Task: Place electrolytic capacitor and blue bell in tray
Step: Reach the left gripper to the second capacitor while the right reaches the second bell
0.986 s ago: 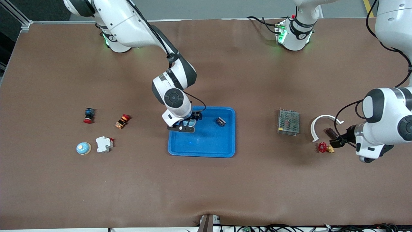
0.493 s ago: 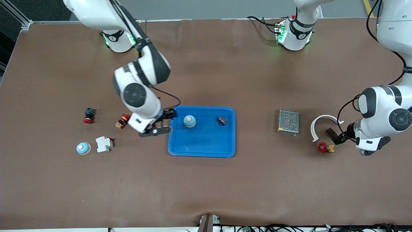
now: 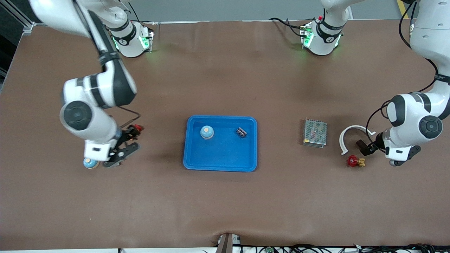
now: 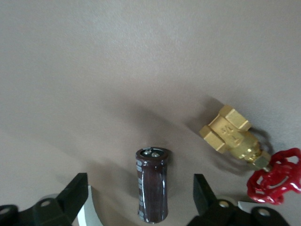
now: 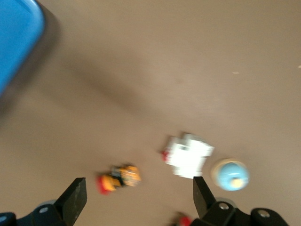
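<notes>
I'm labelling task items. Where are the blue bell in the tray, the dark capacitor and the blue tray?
Light blue dome bell [image 3: 207, 132], front view, dome top.
Dark cylindrical capacitor [image 4: 152, 183], left wrist view, sleeve middle.
Bright blue plastic tray [image 3: 221, 154], front view, bare floor.

light: bright, even, overhead
shadows: soft dark patches on the table [image 3: 225, 211] under both arms
blur: right wrist view is smeared; left wrist view pretty sharp

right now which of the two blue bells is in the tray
The blue bell on the tray, beside the small dark part; the other bell sits on the table under the right gripper.
</notes>
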